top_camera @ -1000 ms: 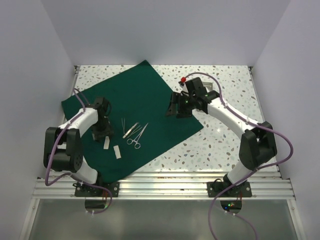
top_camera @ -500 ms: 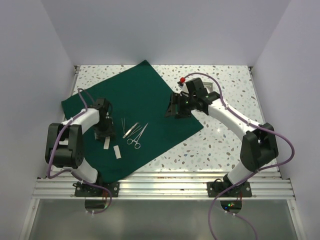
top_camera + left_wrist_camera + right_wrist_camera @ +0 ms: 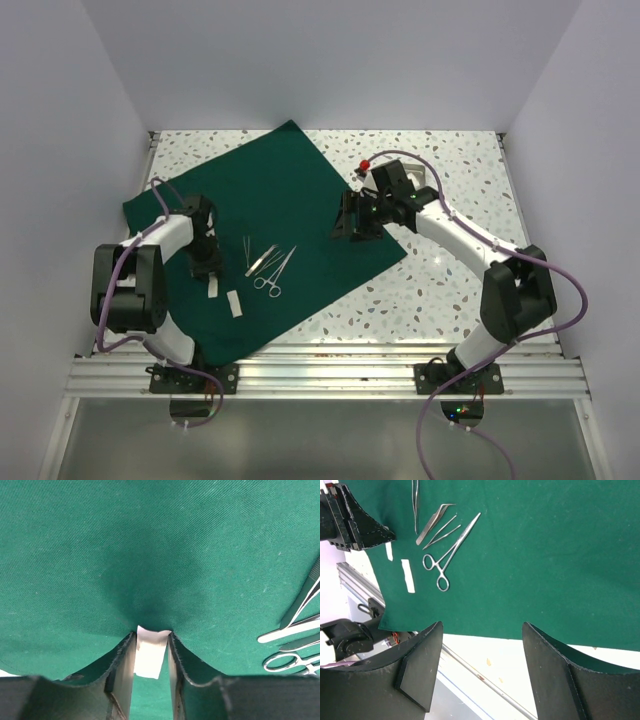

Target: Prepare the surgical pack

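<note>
The green cloth point(image 3: 290, 190) lies spread flat on the speckled counter point(image 3: 450, 280), one corner reaching the near edge. Nearest on it is a loose white pad point(image 3: 233, 303). Just beyond that, the left gripper point(image 3: 149, 680) presses down into the cloth, its jaws drawn in and clamped on a second white pad point(image 3: 149, 652) lying lengthwise between them. To the right of it sit the steel instruments: ring-handled forceps point(image 3: 272, 278) and tweezers point(image 3: 256, 262), side by side near the cloth's middle. Farther right, the right gripper point(image 3: 347, 225) hangs over the cloth's right edge with its jaws spread wide and nothing between them. A small silver tray point(image 3: 422, 176) peeks out behind that arm, off the cloth.
</note>
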Controlling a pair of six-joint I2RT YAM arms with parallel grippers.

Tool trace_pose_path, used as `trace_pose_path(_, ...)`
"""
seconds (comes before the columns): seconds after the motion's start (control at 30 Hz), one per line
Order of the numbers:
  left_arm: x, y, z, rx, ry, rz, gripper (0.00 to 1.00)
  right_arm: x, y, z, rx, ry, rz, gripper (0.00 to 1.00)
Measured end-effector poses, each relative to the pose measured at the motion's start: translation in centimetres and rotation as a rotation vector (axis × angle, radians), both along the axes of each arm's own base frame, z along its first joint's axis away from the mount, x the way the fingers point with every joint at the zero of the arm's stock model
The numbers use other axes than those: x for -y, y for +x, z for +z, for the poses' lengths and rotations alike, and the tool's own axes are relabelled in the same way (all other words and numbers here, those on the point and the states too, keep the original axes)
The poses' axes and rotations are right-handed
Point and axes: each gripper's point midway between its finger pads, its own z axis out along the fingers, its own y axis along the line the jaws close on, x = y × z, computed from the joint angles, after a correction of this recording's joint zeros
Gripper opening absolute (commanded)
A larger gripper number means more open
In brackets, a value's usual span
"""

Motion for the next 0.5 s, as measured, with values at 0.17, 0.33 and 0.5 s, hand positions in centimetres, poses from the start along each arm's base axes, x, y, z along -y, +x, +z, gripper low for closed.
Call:
trace_pose_path(0.17, 0.0, 0.0, 0.1, 0.004, -0.004, 0.003, 0.22, -0.2, -0.1, 0.0, 0.002, 0.002, 0.005, 0.68)
trace_pose_path(0.33, 0.2, 0.1, 0.2, 0.006, -0.015, 0.003, 0.18, -1.2, -0.8, 0.1, 0.008, 0.006, 0.035, 0.68)
trace_pose_path(0.5, 0.4, 0.1, 0.6, 0.017, -0.022, 0.010, 0.18, -3.0, -1.4, 0.4, 0.013, 0.015, 0.075, 0.68)
